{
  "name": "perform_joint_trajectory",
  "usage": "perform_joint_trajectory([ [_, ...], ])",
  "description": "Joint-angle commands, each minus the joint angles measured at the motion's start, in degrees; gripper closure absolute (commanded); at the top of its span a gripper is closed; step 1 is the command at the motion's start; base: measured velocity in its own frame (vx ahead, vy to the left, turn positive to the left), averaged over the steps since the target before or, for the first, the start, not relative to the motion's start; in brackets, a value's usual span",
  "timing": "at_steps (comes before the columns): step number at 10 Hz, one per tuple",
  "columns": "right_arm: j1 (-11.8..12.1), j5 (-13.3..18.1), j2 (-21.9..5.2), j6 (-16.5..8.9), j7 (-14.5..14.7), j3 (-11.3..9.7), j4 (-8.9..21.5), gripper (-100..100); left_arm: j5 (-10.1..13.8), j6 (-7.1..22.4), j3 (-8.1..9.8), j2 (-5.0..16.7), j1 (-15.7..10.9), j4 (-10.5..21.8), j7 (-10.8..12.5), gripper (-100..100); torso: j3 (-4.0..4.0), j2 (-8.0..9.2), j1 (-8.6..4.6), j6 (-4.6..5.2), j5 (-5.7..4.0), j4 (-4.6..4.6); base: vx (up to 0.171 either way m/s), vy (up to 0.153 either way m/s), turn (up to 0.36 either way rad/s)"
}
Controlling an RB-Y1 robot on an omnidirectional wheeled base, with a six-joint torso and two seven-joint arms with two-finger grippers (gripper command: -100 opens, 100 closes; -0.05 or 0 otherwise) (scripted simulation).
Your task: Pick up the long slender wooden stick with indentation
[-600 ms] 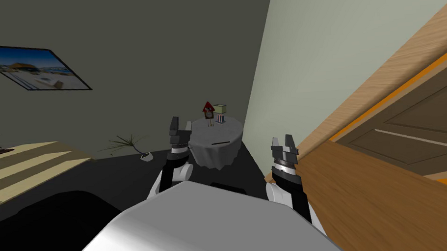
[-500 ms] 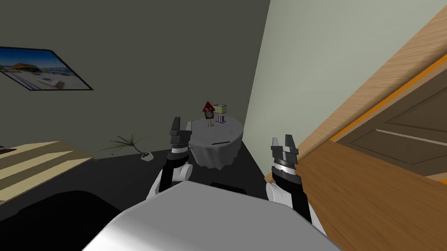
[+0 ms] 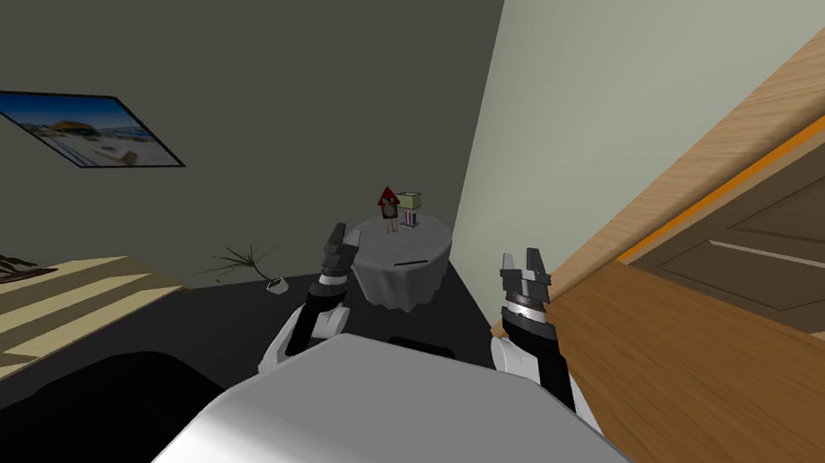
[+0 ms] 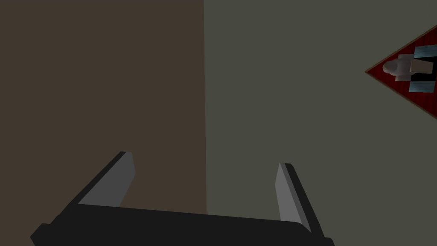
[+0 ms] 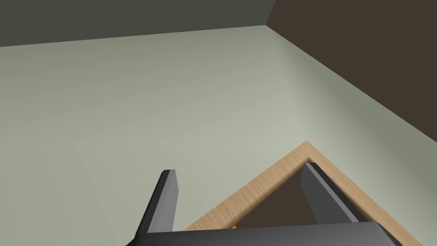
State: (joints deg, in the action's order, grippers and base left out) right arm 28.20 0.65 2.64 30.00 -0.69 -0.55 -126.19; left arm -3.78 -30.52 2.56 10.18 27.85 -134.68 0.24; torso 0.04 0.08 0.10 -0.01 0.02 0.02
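Distance is the first risk: the stick (image 3: 409,263), a thin dark line lying flat on the near side of the round cloth-draped table (image 3: 397,291), is well apart from both arms. A reach from here would likely fall short, and the base must close in without bumping the table and rolling the stick off. Since it lies flat on the cloth, thin fingers could slip over it or pinch the drape along with it. The left gripper (image 3: 344,238), raised before the table's left side, stands wide open and empty. The right gripper (image 3: 521,257), just beside the wooden door (image 3: 702,376), is wide open too, and that door crowds any swing on the right. Behind the stick stand a red triangular ornament (image 3: 387,199), a pale box (image 3: 410,199) and a small striped item (image 3: 409,218). A potted plant (image 3: 245,261) sits on the dark floor left of the table.
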Motion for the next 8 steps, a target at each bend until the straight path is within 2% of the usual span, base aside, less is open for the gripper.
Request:
perform_joint_trajectory([
  [1, 0.0, 0.0, 0.0, 0.0, 0.0, 0.0, 0.0, 0, -0.25, 0.0, 0.15, 1.81, 0.24, 0.47, 0.56, -100, 0.0, 0.0, 0.0, 0.0, 0.0, 0.0, -0.013, 0.012, 0.02],
  [2, 0.0, 0.0, 0.0, 0.0, 0.0, 0.0, 0.0, 0, -0.88, 0.11, 0.36, 4.04, 0.85, 1.29, 1.55, -100, -0.01, -0.02, -0.03, 0.01, -0.01, 0.0, -0.013, 0.011, 0.039],
  [3, 0.0, 0.0, 0.0, 0.0, 0.0, 0.0, 0.0, 0, -0.88, 0.11, 0.36, 4.94, 0.85, 1.29, 1.55, -100, -0.01, -0.02, -0.03, 0.0, -0.01, 0.0, -0.011, 0.01, 0.019],
  [6, 0.0, 0.0, 0.0, 0.0, 0.0, 0.0, 0.0, 0, -2.34, 0.3, 0.85, 10.26, 2.27, 3.11, 3.73, -100, -0.02, -0.03, -0.05, 0.01, -0.01, 0.0, -0.013, 0.01, 0.034],
  [7, 0.0, 0.0, 0.0, 0.0, 0.0, 0.0, 0.0, 0, -2.34, 0.3, 0.85, 11.98, 2.27, 3.11, 3.73, -100, -0.01, -0.01, -0.04, 0.0, -0.01, 0.0, -0.014, 0.008, 0.019],
  [8, 0.0, 0.0, 0.0, 0.0, 0.0, 0.0, 0.0, 0, -3.16, 0.37, 1.13, 13.76, 3.06, 4.1, 4.88, -100, -0.01, -0.02, -0.05, 0.01, -0.01, 0.0, -0.014, 0.009, 0.036],
])
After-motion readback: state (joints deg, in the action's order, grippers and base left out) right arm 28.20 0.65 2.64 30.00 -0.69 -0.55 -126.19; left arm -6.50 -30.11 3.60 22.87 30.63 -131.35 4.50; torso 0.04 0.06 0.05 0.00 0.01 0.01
